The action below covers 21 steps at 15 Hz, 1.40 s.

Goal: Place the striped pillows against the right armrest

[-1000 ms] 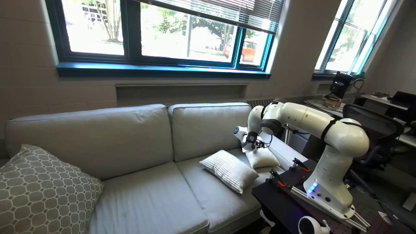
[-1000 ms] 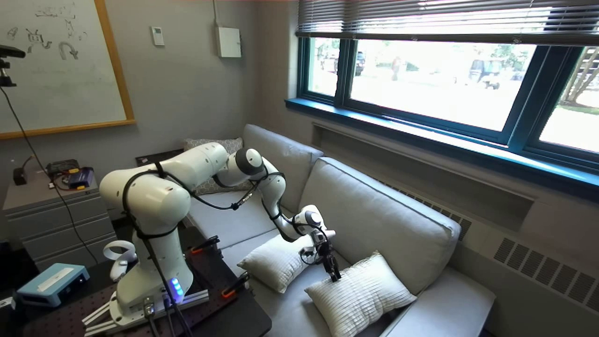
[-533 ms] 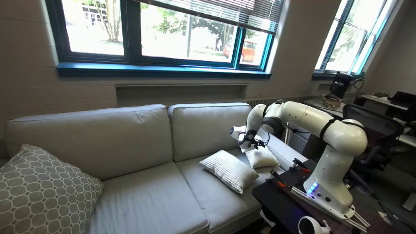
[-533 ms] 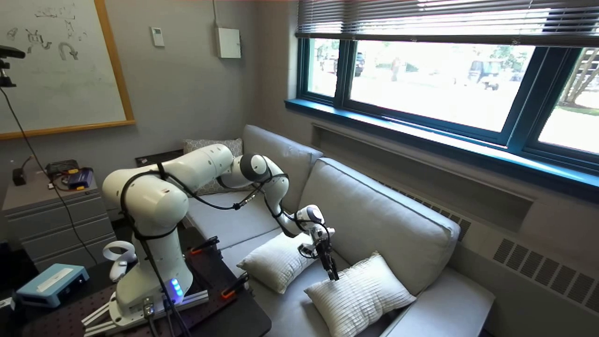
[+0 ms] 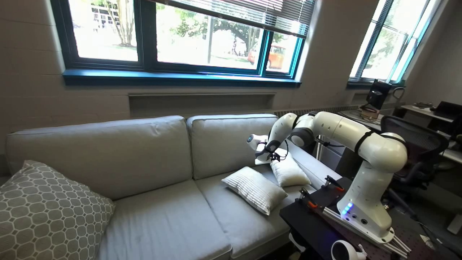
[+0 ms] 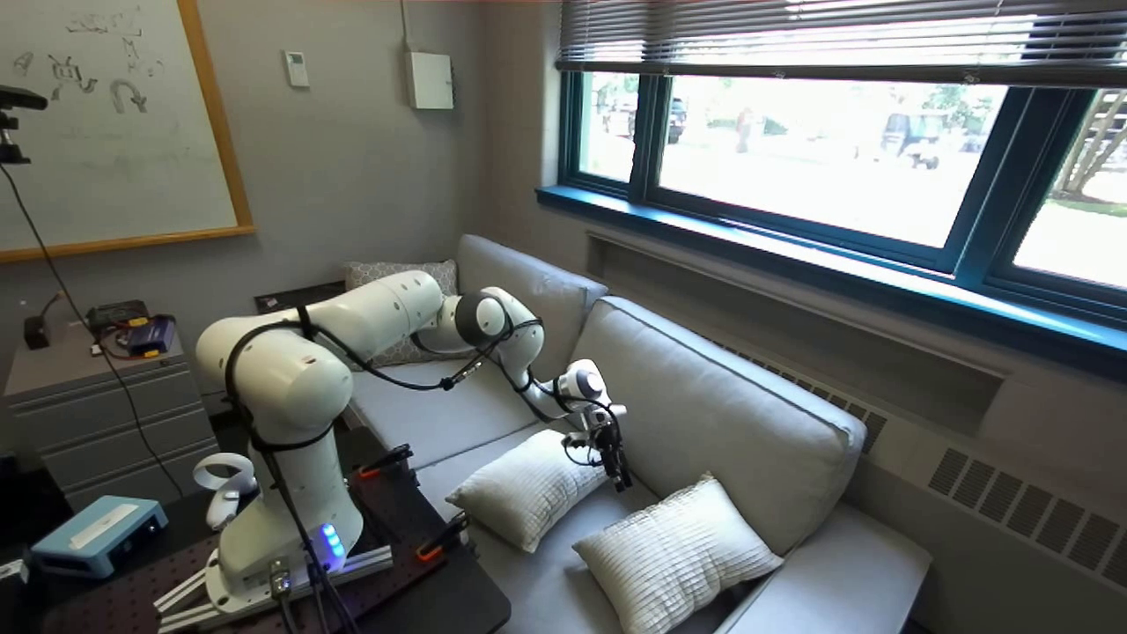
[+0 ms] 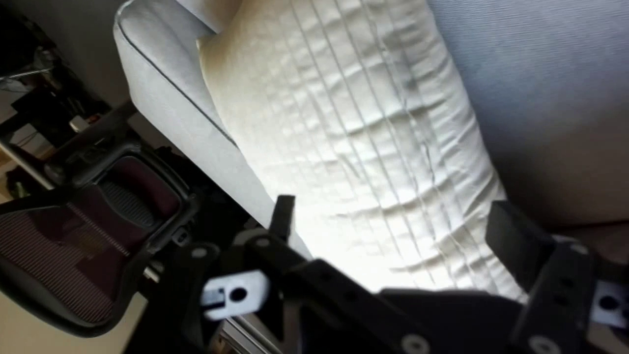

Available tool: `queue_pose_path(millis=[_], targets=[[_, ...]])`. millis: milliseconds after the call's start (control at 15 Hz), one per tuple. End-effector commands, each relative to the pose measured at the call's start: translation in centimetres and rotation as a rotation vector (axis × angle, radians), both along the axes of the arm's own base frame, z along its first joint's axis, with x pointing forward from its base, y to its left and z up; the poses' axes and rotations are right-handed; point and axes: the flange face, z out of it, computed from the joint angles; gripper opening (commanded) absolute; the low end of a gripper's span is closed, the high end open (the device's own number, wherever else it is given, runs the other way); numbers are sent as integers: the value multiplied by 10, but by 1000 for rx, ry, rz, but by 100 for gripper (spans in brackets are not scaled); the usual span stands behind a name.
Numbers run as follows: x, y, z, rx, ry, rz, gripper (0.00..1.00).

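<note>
- The oblong off-white ribbed cloth pillow nearest the goal sits tilted on the light grey fabric seat cushion, just beside the low light grey padded right armrest; whether they touch, I cannot tell.
- The second oblong off-white ribbed cloth pillow lies farther from the armrest, on the near pillow's other side.
- The black two-fingered claw is empty and spread wide; in an exterior view it hangs between the pillows, near the plump light grey fabric back cushion.
- The step looks like leaving the near pillow and turning to the second one: rise clear first, lest the claw drag it out of place.
- Come down over a slim edge of the second pillow and pinch a good fold; so soft a body would likely slip from a shallow hold.
- Set it down gently, without shoving its neighbour.
</note>
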Motion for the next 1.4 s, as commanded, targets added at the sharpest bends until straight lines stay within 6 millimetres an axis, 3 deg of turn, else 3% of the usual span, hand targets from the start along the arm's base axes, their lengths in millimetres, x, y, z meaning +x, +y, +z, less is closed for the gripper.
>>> queue_pose_path(millis=[0, 733, 867, 1200, 1267, 1333], targets=[[3, 5, -4, 5, -17, 61, 100], [-4, -6, -32, -15, -3, 265, 100], [-8, -17, -36, 3, 2, 247, 100], [-23, -72, -40, -31, 33, 138, 100], [-27, -82, -40, -40, 42, 117, 75], [-29, -91, -40, -48, 48, 103, 75]])
